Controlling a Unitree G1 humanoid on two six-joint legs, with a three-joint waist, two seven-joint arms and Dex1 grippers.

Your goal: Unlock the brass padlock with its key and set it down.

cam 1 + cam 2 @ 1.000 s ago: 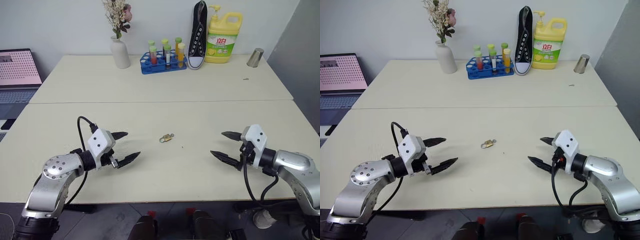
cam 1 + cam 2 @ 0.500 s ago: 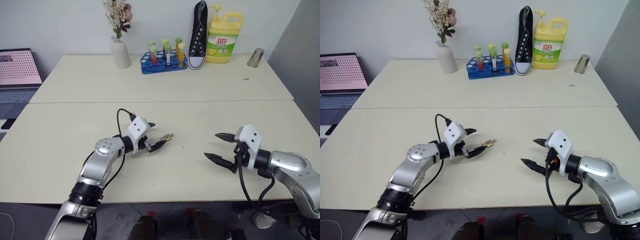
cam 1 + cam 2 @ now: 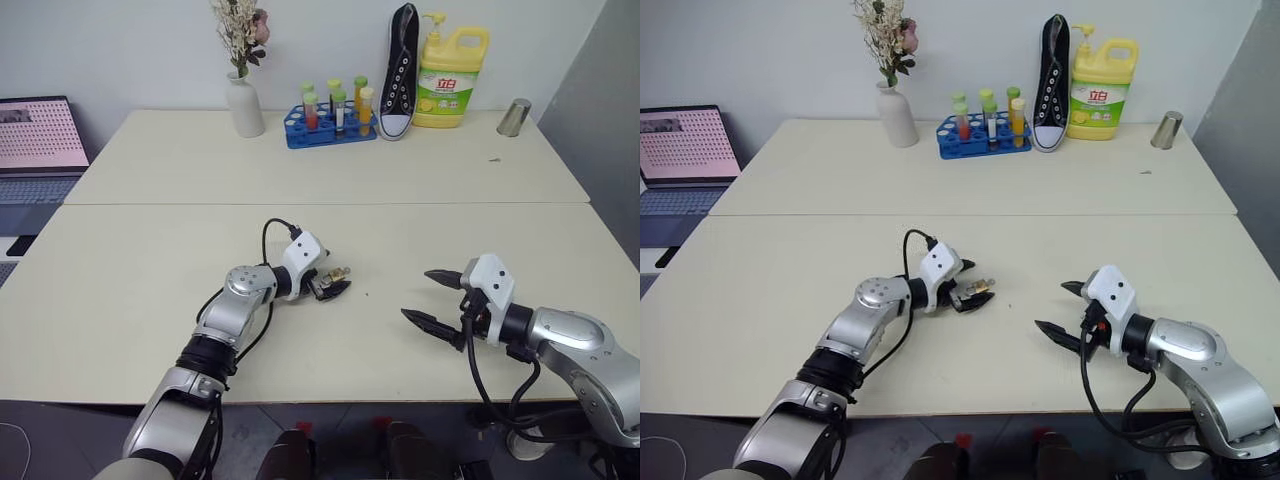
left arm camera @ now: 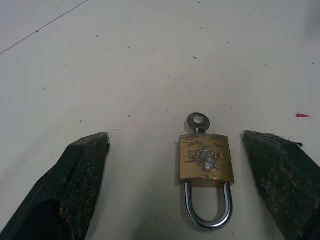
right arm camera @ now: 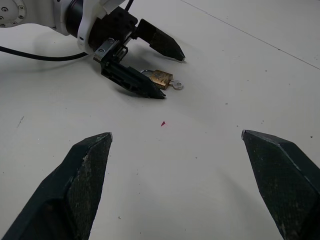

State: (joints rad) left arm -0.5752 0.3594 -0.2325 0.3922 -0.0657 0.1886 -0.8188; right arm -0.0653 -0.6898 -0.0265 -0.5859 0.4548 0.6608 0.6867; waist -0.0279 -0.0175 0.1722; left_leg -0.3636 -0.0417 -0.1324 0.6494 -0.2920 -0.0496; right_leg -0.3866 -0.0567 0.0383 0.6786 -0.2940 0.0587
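The brass padlock (image 4: pixel 206 157) lies flat on the cream table (image 3: pixel 150 260) near its middle, its silvery shackle (image 4: pixel 207 206) pointing toward my left wrist. The key (image 4: pixel 197 121) sticks out of the padlock's far end. My left gripper (image 4: pixel 175 135) is open and low over the table, one finger on each side of the padlock without touching it. From the head, the padlock (image 3: pixel 339 274) sits between those fingers. My right gripper (image 3: pixel 417 294) hovers open to the right, apart from the padlock, with nothing between its fingers.
Along the back edge stand a white vase (image 3: pixel 244 105) of dried flowers, a blue test-tube rack (image 3: pixel 330 125), a black shoe (image 3: pixel 397 70), a yellow detergent bottle (image 3: pixel 450 75) and a metal cup (image 3: pixel 513 117). A laptop (image 3: pixel 40 140) sits far left. A small red speck (image 5: pixel 162 123) lies near the padlock.
My left gripper has swept right and forward across the table, and its open fingers now straddle the padlock. The right gripper has edged slightly left. The padlock has not moved.
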